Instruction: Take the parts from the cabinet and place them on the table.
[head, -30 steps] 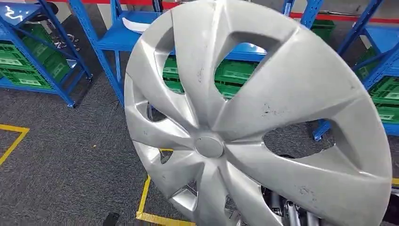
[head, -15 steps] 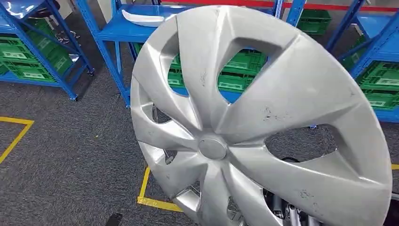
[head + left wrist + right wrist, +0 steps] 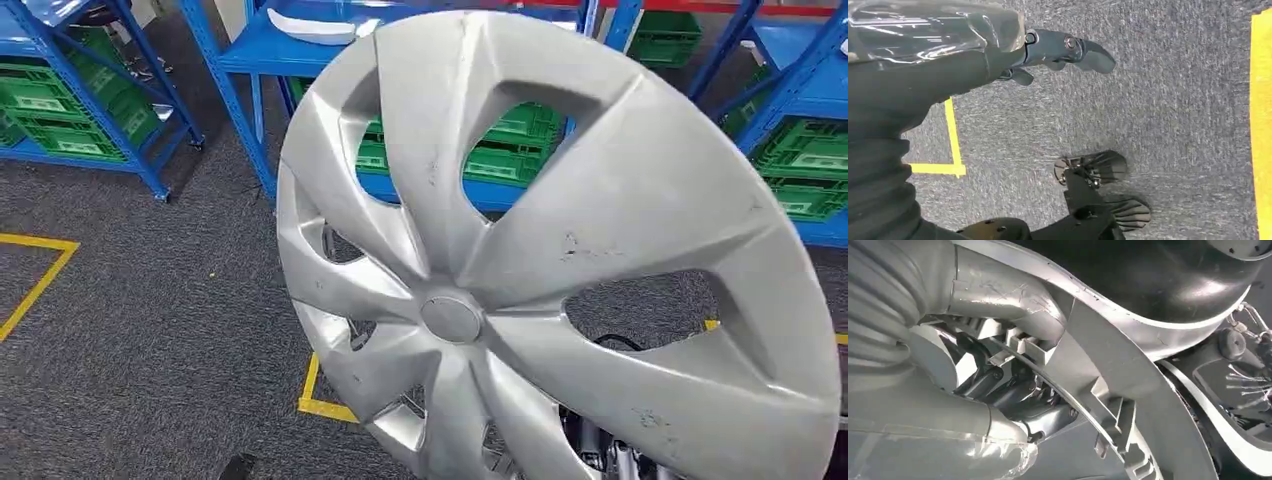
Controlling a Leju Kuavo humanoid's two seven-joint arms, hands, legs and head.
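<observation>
- The part is already out of the cabinet: the right hand (image 3: 998,390) grips the round silver plastic hubcap (image 3: 560,260) at its rim, fingers hooked over the clipped inner edge.
- Placing it is not yet done; it rides tilted in the air above the grey carpet floor (image 3: 130,340), face toward the head camera, with blue steel shelving (image 3: 250,90) beyond and no table visible.
- The left hand (image 3: 1058,52) hangs holding nothing, fingers loosely extended.
- The hubcap has broad spokes, a small centre cap, dark scuffs.

Bright even overhead light, glare on hubcap (image 3: 560,260), slight blur.
</observation>
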